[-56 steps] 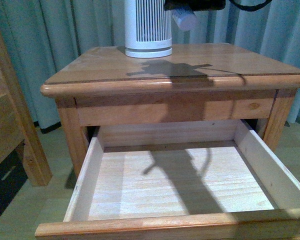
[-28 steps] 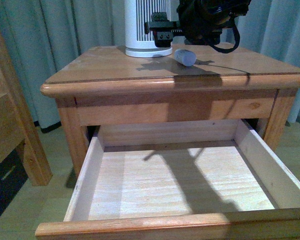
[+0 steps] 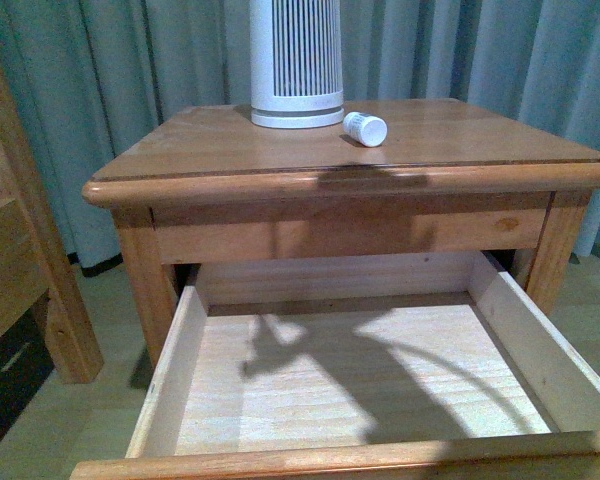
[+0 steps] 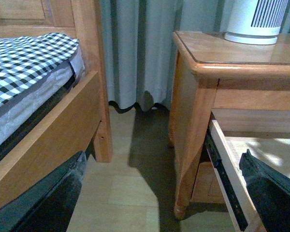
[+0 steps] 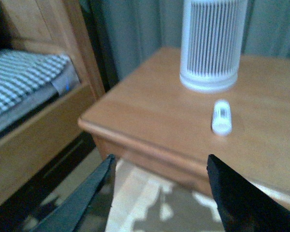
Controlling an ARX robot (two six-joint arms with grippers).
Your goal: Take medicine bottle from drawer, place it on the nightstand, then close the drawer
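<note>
Gone from the front view since half a second ago is the dark arm that hung over the nightstand; the medicine bottle it carried now lies on its side on the glossy top, just beside the base of the white slatted appliance. Grey-green curtains hang behind, and a bed frame with a checked cover stands to the nightstand's left across a strip of wood floor. Nothing lies between the bottle and the front edge of the top. Small, white and cylindrical, the bottle points its cap toward the front-right; in the blurred right wrist view it shows a plain pale side. Below, the drawer stands pulled well out, its pale raw-wood floor crossed by arm shadows. Right gripper fingers are spread wide and hold nothing, poised off the nightstand's front corner. Left gripper fingers are likewise released, one near the drawer's side rail.
</note>
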